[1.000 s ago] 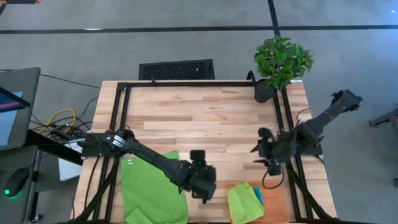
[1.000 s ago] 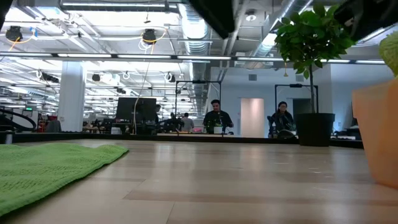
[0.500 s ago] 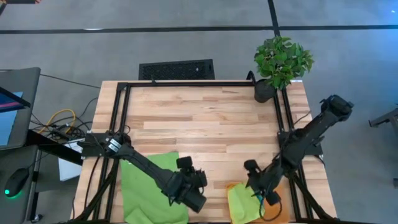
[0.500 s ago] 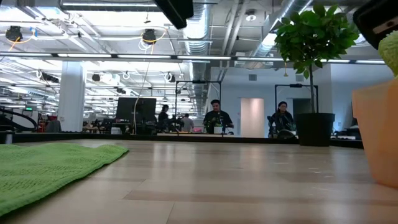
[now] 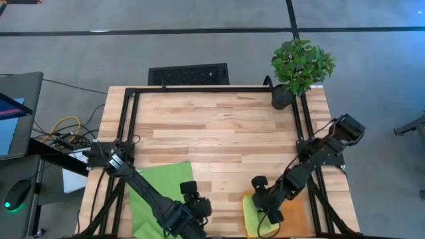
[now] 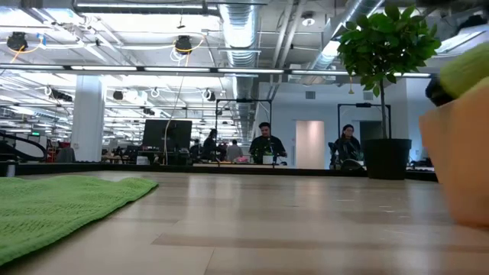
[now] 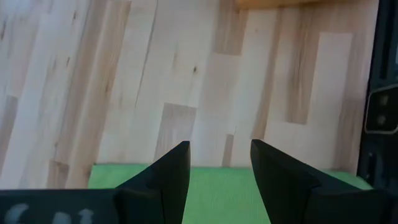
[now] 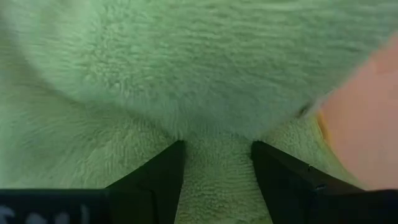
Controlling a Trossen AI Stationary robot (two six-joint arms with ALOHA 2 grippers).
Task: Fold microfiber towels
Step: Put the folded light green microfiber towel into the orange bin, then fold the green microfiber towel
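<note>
Right gripper (image 5: 260,214) dropped onto folded lime-green microfiber towel (image 5: 255,216) lower right, fingers spread, nothing pinched. Left gripper (image 5: 192,222) retreated, fingers spread. Soft, limp; pinch towel edge.

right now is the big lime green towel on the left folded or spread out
Spread out. The lime green towel lies flat in one layer on the table, and the open left gripper hovers above its edge.

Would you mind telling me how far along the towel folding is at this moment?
Done: one lime green towel folded; the large lime green microfiber towel lies spread flat on the wooden table.
In hand: the right tool, open, presses into the folded lime green towel on the orange towels. The left tool, open, hovers over the flat towel's edge.
Left: folding the large lime green towel.
</note>
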